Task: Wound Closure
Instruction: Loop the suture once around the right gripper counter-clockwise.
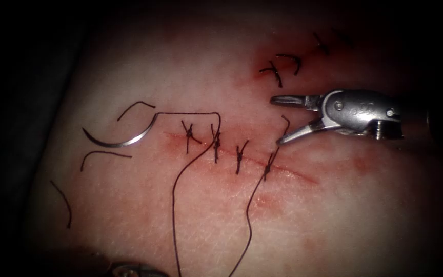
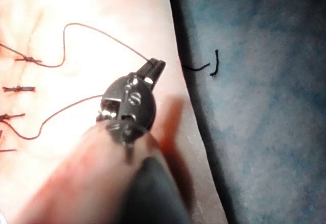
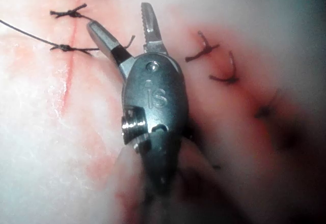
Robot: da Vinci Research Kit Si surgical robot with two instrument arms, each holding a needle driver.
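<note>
The curved needle lies free on the tissue, left of the cut and outside it. Its thread runs right to the stitches, and two long strands hang toward the near edge. My left tool is shut on one strand of thread; its body shows at the near edge. My right tool hovers above the rightmost stitch, jaws open around a short thread tail without touching it. The open right tool holds nothing.
Several knotted stitches cross the cut. A second stitched cut with red fluid lies behind the right tool. Loose cut ends of thread lie near the needle. Beyond the tissue's edge is blue cloth with a thread scrap.
</note>
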